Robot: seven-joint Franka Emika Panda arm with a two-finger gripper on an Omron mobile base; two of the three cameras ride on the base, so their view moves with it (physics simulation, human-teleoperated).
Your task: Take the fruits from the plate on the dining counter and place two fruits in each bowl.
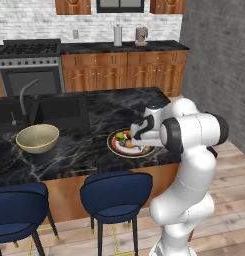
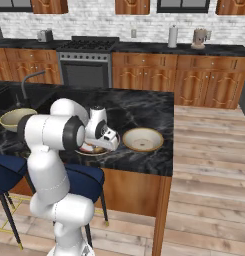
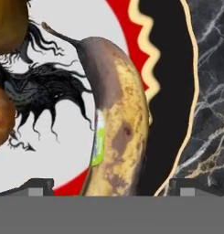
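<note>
The brownish, spotted banana (image 3: 115,123) with a green sticker lies on the plate (image 3: 58,155), close to its red rim. My gripper (image 3: 114,186) hangs right over it, open, one dark fingertip (image 3: 38,185) on each side of the fruit. Two round orange-brown fruits (image 3: 7,20) sit at the left edge of the hand view. From the base I see the plate (image 1: 115,146) on the black marble dining counter (image 1: 79,155), with a yellow-green fruit (image 1: 119,135) on it. The hand (image 1: 139,141) covers much of it. The deep cream bowl (image 1: 37,138) stands far left; the shallow off-white bowl (image 2: 143,139) stands right of the plate.
Two blue stools (image 1: 115,196) stand against the counter's near side. A sink with a curved faucet (image 1: 24,100) is set in the counter behind the deep bowl. The counter ends just right of the shallow bowl (image 2: 169,150). Stove and wooden cabinets line the back wall.
</note>
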